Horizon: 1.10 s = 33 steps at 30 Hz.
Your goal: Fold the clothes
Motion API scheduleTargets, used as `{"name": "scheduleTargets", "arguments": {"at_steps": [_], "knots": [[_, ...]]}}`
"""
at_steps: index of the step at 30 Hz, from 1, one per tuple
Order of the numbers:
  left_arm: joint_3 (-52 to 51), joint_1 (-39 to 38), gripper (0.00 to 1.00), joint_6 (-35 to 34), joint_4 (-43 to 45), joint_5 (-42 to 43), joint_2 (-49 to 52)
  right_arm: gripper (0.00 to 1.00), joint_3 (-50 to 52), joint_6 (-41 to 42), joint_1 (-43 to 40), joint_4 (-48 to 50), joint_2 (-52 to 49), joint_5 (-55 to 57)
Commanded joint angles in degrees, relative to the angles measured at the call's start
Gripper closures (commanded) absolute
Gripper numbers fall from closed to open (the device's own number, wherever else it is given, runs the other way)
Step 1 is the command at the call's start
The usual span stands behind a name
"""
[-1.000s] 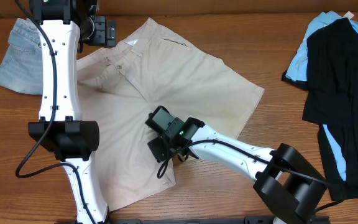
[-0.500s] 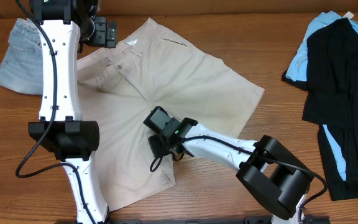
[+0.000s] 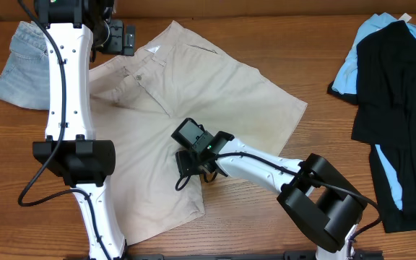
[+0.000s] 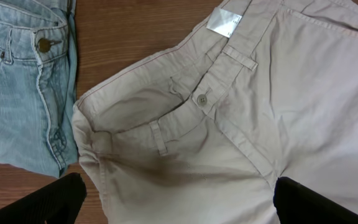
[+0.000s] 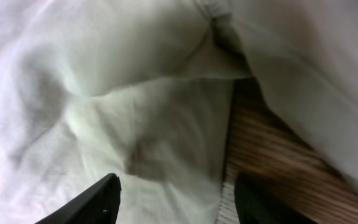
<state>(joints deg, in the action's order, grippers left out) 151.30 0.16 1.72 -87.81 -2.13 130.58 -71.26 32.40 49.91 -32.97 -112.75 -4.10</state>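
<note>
Right jaws have shifted slightly forward; half-open, with the hem of the shorts between them, ungripped. Left jaws wide open, empty. Fold not begun.

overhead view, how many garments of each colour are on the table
pale beige khaki cotton shorts: 1
light-blue faded denim shorts: 1
black garment: 1
sky-blue garment, partly under the black one: 1
total: 4

You had the beige khaki shorts spread unfolded on the table, front up. Waistband and button sat upper left.
</note>
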Motion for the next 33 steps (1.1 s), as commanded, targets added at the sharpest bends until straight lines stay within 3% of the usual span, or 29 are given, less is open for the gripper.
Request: {"name": "scheduleTargets", "arguments": {"at_steps": [1, 4, 12, 17, 25, 33], "knots": [[-0.4, 0.6, 0.00, 1.1, 0.0, 0.2, 0.4, 0.37, 0.3, 0.9, -0.5, -0.5, -0.3, 2.8], [-0.4, 0.6, 0.00, 1.1, 0.0, 0.2, 0.4, 0.38, 0.3, 0.9, -0.5, -0.5, -0.3, 2.8], [-0.4, 0.6, 0.00, 1.4, -0.5, 0.2, 0.4, 0.65, 0.3, 0.6, 0.5, 0.0, -0.3, 2.4], [-0.3, 0.6, 0.00, 1.4, -0.5, 0.2, 0.4, 0.96, 0.2, 0.7, 0.6, -0.3, -0.3, 1.0], [-0.4, 0.6, 0.00, 2.0, -0.4, 0.2, 0.4, 0.96, -5.8, 0.5, -3.7, -13.9, -0.2, 0.4], [-0.4, 0.6, 0.00, 2.0, -0.5, 0.2, 0.4, 0.96, -6.5, -6.4, -12.7, -21.0, -0.2, 1.6]]}}
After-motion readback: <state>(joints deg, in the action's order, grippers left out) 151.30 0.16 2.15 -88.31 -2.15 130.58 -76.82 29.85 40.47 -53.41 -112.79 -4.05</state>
